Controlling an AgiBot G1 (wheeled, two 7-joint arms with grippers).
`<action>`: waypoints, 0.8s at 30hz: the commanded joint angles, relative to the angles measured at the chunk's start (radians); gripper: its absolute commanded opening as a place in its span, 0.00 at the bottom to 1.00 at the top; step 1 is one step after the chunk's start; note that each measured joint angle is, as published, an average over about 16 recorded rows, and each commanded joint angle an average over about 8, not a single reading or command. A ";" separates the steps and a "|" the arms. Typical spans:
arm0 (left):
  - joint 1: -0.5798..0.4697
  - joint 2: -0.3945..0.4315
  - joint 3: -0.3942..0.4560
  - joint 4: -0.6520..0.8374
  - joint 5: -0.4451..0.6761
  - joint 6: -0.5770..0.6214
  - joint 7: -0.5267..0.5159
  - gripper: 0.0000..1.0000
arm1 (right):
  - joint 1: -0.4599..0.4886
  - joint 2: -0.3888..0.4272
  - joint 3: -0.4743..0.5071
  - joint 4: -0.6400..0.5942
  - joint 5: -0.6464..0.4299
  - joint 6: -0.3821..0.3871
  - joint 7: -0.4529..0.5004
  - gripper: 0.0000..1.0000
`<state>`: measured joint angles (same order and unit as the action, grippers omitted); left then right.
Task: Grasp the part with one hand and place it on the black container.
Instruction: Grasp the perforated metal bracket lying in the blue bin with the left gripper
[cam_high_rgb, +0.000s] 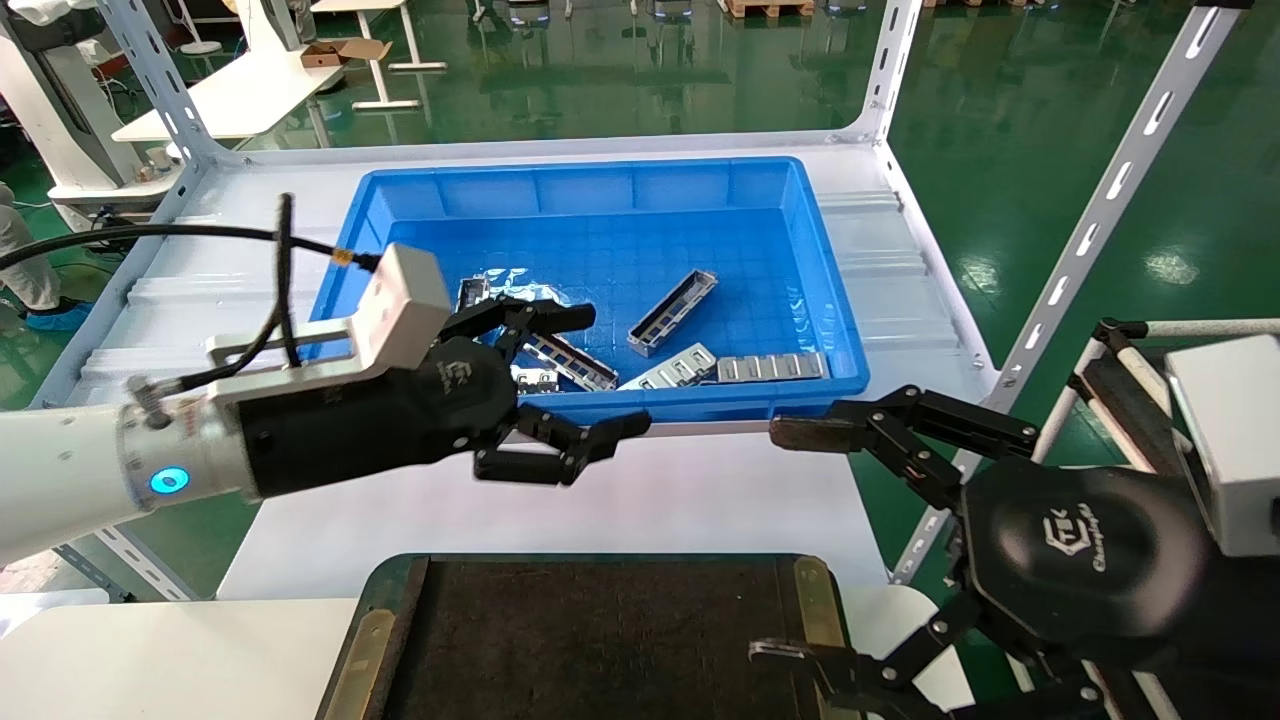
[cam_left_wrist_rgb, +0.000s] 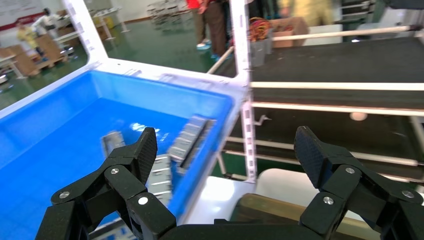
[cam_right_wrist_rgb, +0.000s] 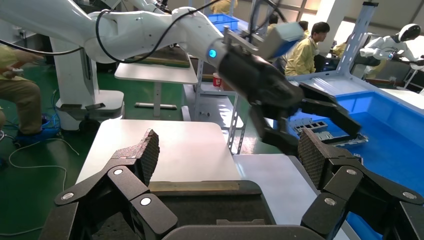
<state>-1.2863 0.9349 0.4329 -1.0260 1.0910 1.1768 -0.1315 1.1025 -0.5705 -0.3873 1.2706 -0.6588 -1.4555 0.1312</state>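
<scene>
The part (cam_high_rgb: 672, 311), a silver-grey channel with cut-outs, lies loose on the floor of the blue bin (cam_high_rgb: 600, 185). My left gripper (cam_high_rgb: 610, 375) is open and empty. It hovers over the bin's near rim, left of the part and apart from it. In the left wrist view its fingers (cam_left_wrist_rgb: 145, 150) stand wide over the bin's edge (cam_left_wrist_rgb: 210, 125), with blurred metal pieces (cam_left_wrist_rgb: 192, 137) beyond. The black container (cam_high_rgb: 600, 640), a flat dark tray with brass side strips, sits at the front. My right gripper (cam_high_rgb: 780, 540) is open and empty by the tray's right edge.
A darker channel strip (cam_high_rgb: 570, 362) and flat silver plates (cam_high_rgb: 770, 367) also lie in the bin. White perforated rack posts (cam_high_rgb: 1100, 210) rise at the bench's corners. The right wrist view shows the tray (cam_right_wrist_rgb: 200, 200), a white table (cam_right_wrist_rgb: 165, 145) and the left gripper (cam_right_wrist_rgb: 300, 115).
</scene>
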 joint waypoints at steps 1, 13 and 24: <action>-0.020 0.028 0.012 0.035 0.026 -0.022 0.006 1.00 | 0.000 0.000 0.000 0.000 0.000 0.000 0.000 1.00; -0.124 0.209 0.058 0.257 0.131 -0.169 0.065 1.00 | 0.000 0.000 0.000 0.000 0.000 0.000 0.000 1.00; -0.210 0.358 0.080 0.496 0.186 -0.287 0.145 1.00 | 0.000 0.000 0.000 0.000 0.000 0.000 0.000 1.00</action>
<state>-1.4936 1.2866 0.5118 -0.5361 1.2705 0.8925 0.0125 1.1026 -0.5704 -0.3875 1.2706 -0.6587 -1.4554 0.1311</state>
